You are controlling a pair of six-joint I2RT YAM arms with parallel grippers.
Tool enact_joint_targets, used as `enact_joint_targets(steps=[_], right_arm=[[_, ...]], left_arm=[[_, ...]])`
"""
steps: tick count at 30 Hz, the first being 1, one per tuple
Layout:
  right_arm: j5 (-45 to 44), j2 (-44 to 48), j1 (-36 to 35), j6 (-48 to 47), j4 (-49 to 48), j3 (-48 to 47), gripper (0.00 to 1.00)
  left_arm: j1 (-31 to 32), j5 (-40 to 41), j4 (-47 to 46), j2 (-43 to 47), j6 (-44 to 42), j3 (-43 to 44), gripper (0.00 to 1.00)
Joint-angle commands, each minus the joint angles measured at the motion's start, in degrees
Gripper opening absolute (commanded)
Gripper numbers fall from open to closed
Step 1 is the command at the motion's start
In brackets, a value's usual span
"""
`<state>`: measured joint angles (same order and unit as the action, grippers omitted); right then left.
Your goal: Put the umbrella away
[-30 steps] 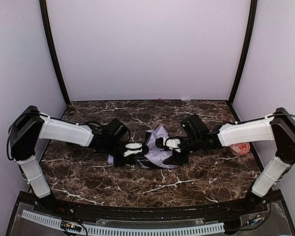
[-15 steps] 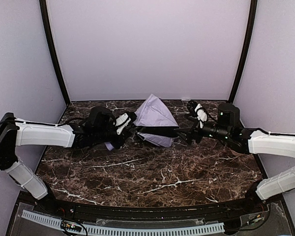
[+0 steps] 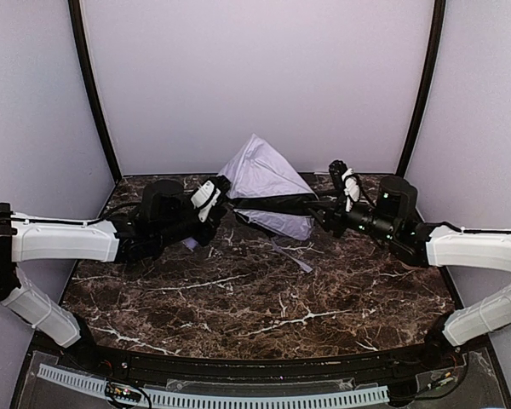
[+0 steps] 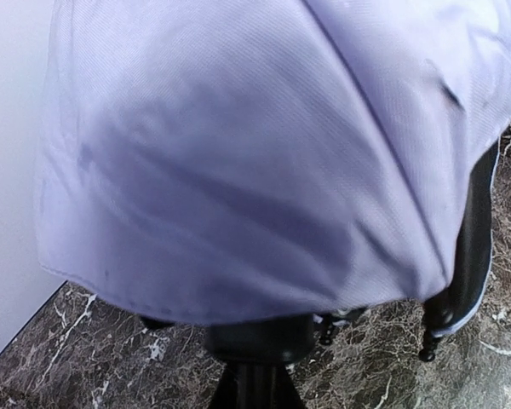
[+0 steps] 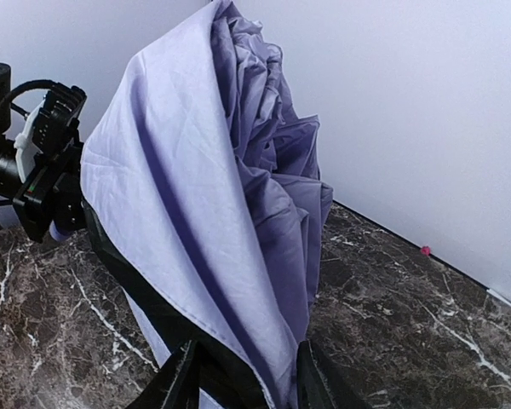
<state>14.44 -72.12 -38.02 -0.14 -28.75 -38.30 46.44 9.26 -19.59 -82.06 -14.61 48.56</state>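
Observation:
The umbrella (image 3: 260, 175) hangs above the back of the marble table (image 3: 264, 307), stretched sideways between both arms, its lavender fabric bunched into a peak with black lining below. My left gripper (image 3: 221, 194) is shut on its left end. Lavender cloth (image 4: 255, 145) fills the left wrist view above a black hub and shaft (image 4: 255, 341); my own fingertips show shut at the bottom centre. My right gripper (image 3: 320, 210) is closing on the right end. In the right wrist view its fingers (image 5: 180, 379) stand apart on both sides of the folded fabric (image 5: 204, 196). A thin lavender strip (image 3: 291, 256) trails down toward the table.
The pale back wall (image 3: 255, 77) stands close behind the umbrella, with black posts at the corners (image 3: 94, 94) (image 3: 422, 85). A tiny pink speck (image 5: 425, 250) lies at the wall's foot. The left arm's wrist (image 5: 43, 162) shows beyond the cloth.
From low at the table's middle, both arms have carried the umbrella up and toward the back wall. The canopy now stands taller and wider. The right gripper opened wide, then began closing on the fabric.

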Motion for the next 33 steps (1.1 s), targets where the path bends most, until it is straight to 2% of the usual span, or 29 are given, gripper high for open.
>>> enact_joint_targets(steps=[1,5,8,10,12,15,19,25,30,33], right_arm=[[-1.4,-0.4,-2.0,-0.5,-2.0,-1.1,0.35],[-6.7,-1.6,-5.0,-3.6,1.4,-2.1,0.21],[-16.3,-4.0,-8.8,-6.9,6.3,-4.6,0.14],[-22.7,-6.8,-10.5,-6.4,10.3,-7.5,0.0],[-28.2,-10.3,-11.7,-3.9,15.5,-12.0,0.0],[-30.7,-14.9,-13.6,-0.2,22.2,-18.7,0.0],[-24.8,-15.5,-18.8,-3.1,20.5,-22.4,0.07],[-6.6,-9.9,-22.4,-5.1,11.5,-20.6,0.12],[10.1,-5.0,-23.1,-7.2,6.5,-17.8,0.27],[13.2,-1.9,-22.7,-7.8,7.3,-17.3,0.32]], left_arm=[[0.4,3.8,-2.3,-0.2,-0.3,2.7,0.0],[0.4,7.7,2.7,-2.4,1.3,6.4,0.0],[0.4,14.3,8.1,-5.1,2.5,10.1,0.0],[0.4,16.4,9.6,-6.3,2.8,11.4,0.0],[0.4,17.3,11.4,-7.4,3.1,12.9,0.0],[0.4,19.2,12.8,-10.0,2.7,14.9,0.0],[0.2,20.7,12.6,-13.5,1.1,15.0,0.0],[-1.6,18.6,13.0,-17.4,2.2,15.5,0.0],[-3.5,15.9,13.7,-19.8,3.2,16.2,0.0],[-3.7,12.0,12.2,-19.3,1.6,15.1,0.0]])
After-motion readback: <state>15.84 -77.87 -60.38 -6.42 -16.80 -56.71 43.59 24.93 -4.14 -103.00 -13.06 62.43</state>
